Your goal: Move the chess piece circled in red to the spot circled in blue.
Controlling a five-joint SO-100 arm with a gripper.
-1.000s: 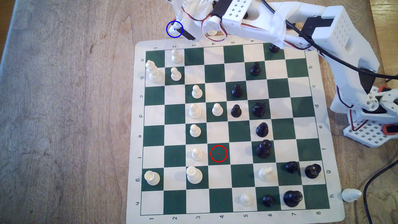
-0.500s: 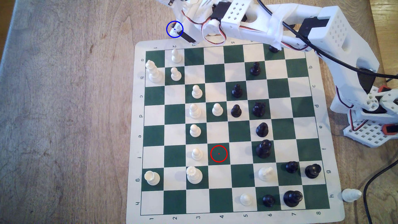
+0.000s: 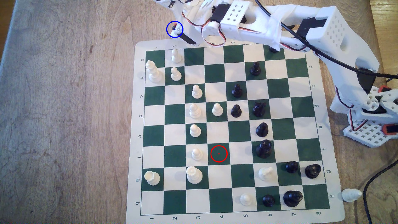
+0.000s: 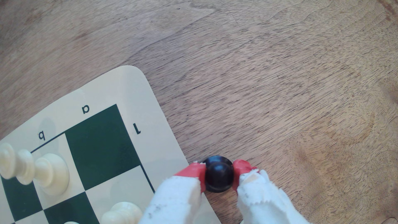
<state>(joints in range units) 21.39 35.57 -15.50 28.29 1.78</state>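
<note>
In the wrist view my gripper [image 4: 219, 170] is shut on the round head of the black pawn [image 4: 219, 175], one red-tipped finger [image 4: 195, 172] on each side. The pawn stands upright on bare wood, just off the chessboard's [image 4: 137, 86] a1 corner. In the exterior view my gripper [image 3: 176, 30] sits inside the spot circled in blue [image 3: 169, 27] on the table beyond the board's far edge, and the arm hides most of that spot. The red ring [image 3: 218, 153] marks an empty green square on row f.
White pawns [image 3: 176, 56] and a tall white piece [image 3: 153, 71] stand on the board squares nearest my gripper. Black pieces fill the exterior view's right side of the board. A white piece [image 3: 351, 195] lies on the wood off the board's near right corner, beside a black cable [image 3: 368, 189].
The arm has eased a little downward. The gripper tip has stayed within the blue ring.
</note>
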